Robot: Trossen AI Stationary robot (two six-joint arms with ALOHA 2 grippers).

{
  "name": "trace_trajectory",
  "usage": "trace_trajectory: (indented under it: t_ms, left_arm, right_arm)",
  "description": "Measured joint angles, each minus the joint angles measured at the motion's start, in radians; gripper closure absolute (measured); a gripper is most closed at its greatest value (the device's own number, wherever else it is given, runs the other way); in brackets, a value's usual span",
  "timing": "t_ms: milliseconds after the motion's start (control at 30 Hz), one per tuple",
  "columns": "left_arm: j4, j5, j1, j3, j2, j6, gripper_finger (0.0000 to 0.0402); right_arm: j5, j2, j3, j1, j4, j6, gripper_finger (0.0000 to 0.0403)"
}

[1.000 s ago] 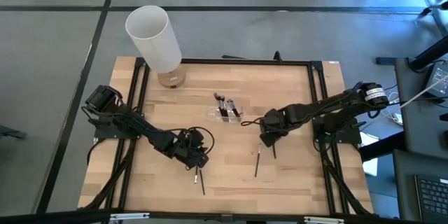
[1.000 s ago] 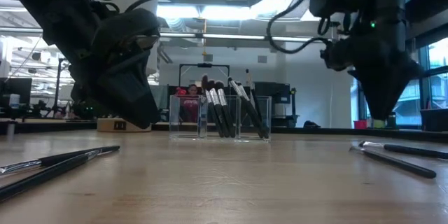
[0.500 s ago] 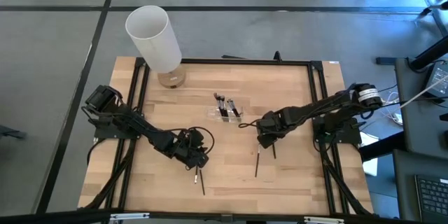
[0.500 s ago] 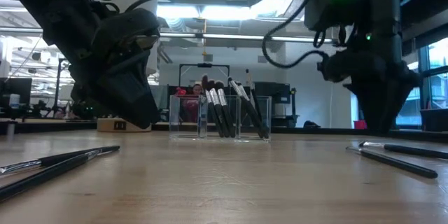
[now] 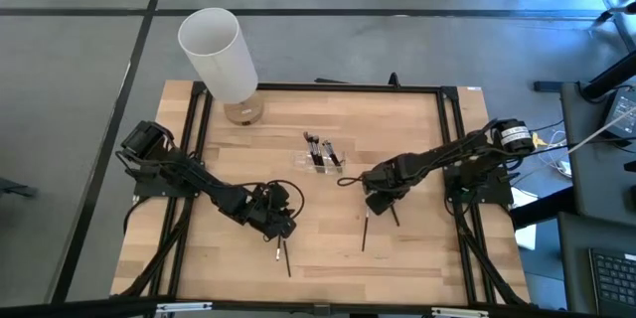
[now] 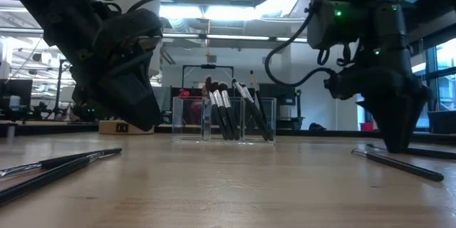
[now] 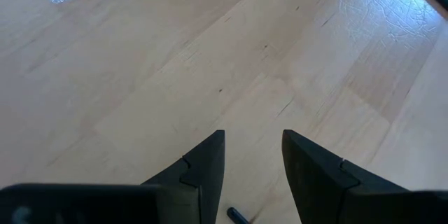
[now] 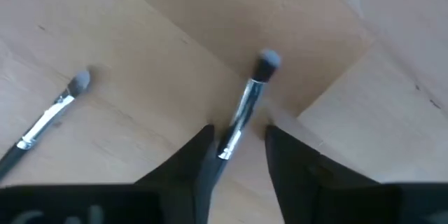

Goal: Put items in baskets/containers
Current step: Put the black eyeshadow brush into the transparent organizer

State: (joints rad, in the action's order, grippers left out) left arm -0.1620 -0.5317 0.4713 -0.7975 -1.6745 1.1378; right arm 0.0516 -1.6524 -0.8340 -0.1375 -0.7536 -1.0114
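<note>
The clear organizer point(image 5: 320, 156) point(image 6: 224, 118) stands mid-table with several dark brushes upright in it. My right gripper point(image 5: 378, 197) point(image 8: 238, 155) is open and low over the table. Its fingers stand on either side of a silver-ferruled brush point(image 8: 243, 115) that lies flat, and a second brush point(image 8: 50, 120) lies beside it. In the low view its tips point(image 6: 396, 146) reach the wood by those brushes point(image 6: 399, 164). My left gripper point(image 5: 274, 222) point(image 7: 252, 164) is open just above the table, with a dark stick end point(image 7: 236, 215) between its fingers. One more stick lies near it. My right gripper straddles the brush's handle just behind the ferrule point(image 8: 231, 143), coming from above with its fingers across the brush. The brush lies flat on the wood. I cannot tell whether either finger touches it.
A tall white cylinder point(image 5: 219, 55) stands at the far left corner, next to a small wooden disc point(image 5: 241, 111). A black frame point(image 5: 452, 139) runs along the table's edges. Bare wood lies between the two arms and toward the near edge.
My right gripper has come down toward the table, and its open fingers now stand around a lying brush. The left arm and the other brushes have stayed where they were, but the brush at my right gripper has turned slightly.
</note>
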Motion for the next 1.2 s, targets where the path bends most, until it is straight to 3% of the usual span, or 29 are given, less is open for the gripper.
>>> trace_trajectory:
  t_ms: [367,633,833,1067,1200]
  left_arm:
    - [0.0,-0.001,0.0,0.0,0.0,0.0,0.0263]
    - [0.001,0.0,0.0,0.0,0.0,0.0,0.0263]
    - [0.001,0.012,0.003,0.0,0.0,0.0,0.0263]
    - [-0.01,0.011,0.02,0.0,0.0,0.0,0.0263]
    - [-0.024,0.01,0.026,0.0,0.0,0.001,0.0263]
  right_arm:
    - [-0.004,-0.002,-0.001,0.0,0.003,0.078,0.039]
    - [-0.001,-0.009,-0.081,0.013,0.001,0.154,0.0377]
    - [-0.011,-0.008,-0.234,0.051,0.007,0.242,0.0383]
    - [-0.117,0.048,-0.443,0.055,-0.004,0.325,0.0374]
    - [-0.265,0.1,-0.537,0.035,0.029,0.408,0.0375]
